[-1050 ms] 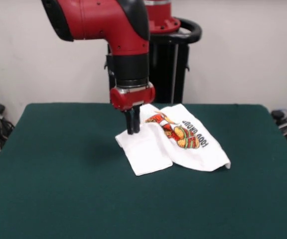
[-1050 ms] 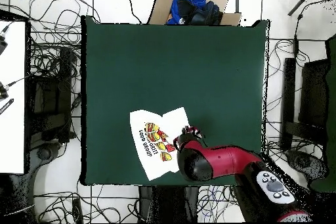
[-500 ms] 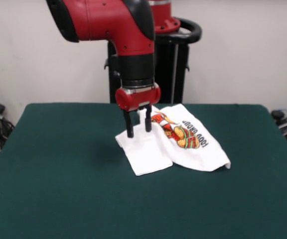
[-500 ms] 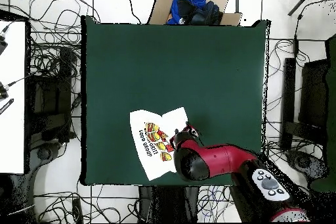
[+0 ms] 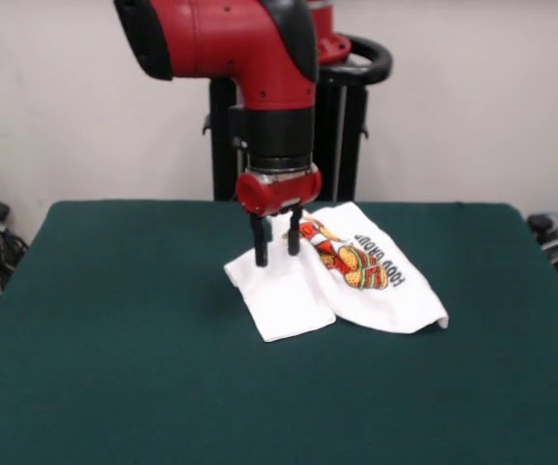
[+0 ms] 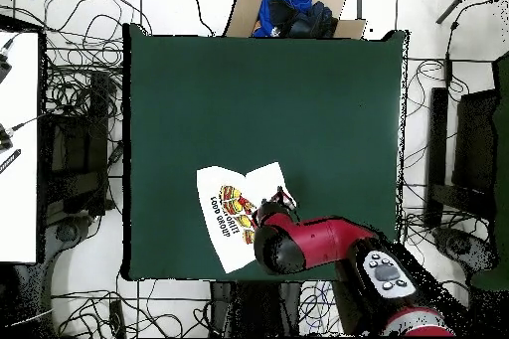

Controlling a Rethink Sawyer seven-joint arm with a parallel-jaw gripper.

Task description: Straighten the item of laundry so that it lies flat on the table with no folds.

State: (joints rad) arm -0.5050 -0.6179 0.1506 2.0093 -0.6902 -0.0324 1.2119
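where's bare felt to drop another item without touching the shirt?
Most of the table is bare in the overhead view: the whole half toward the cardboard box, and the strip right of the arm. Crowded only at the base-side edge, where the T-shirt lies folded with the open claw over it.

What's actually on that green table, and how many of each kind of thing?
White printed T-shirts: 1, lying partly folded on the table
Robot grippers over it: 1, open
Total: 2
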